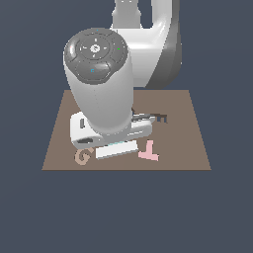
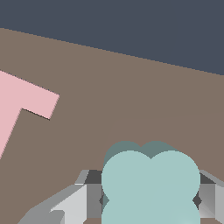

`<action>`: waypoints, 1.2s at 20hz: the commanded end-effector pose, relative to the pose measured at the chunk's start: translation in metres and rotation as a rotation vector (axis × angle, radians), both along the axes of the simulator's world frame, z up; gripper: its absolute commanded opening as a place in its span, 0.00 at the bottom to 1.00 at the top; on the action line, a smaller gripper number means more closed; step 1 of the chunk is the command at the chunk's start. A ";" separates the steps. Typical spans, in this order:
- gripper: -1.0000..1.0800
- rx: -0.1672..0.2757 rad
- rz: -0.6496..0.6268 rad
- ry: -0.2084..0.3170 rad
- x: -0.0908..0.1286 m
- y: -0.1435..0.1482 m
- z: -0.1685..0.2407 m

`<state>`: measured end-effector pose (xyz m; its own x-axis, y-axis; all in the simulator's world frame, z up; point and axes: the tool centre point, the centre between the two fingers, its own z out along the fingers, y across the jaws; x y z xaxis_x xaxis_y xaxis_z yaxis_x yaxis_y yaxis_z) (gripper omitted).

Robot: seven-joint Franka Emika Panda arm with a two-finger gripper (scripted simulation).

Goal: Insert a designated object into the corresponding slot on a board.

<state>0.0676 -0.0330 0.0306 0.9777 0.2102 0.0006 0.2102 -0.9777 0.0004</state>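
Teal clover piece (image 2: pixel 151 183) sits between the two grey fingers (image 2: pixel 72 205) of the gripper (image 2: pixel 151 199) in the wrist view, the fingers pressed against its sides so the gripper is closed on it, and the piece's own side face shows in a darker teal. A pink T piece (image 2: pixel 22 103) lies flat on the board well apart from the held piece. In the exterior view the gripper hides most of the clover piece, while a tan G (image 1: pixel 82 157) and the pink T lie near the board's front edge and part of a dark E-shaped cutout (image 1: pixel 159 117) shows beside the arm, toward the exterior view's right.
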 end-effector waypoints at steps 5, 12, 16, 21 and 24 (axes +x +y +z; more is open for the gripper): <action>0.00 0.000 0.072 0.000 -0.002 0.005 0.000; 0.00 0.000 0.232 0.000 -0.008 0.016 0.001; 0.00 0.000 0.360 0.000 -0.014 0.024 0.002; 0.00 -0.001 0.556 0.000 -0.024 0.034 0.004; 0.00 -0.001 0.691 0.000 -0.033 0.040 0.004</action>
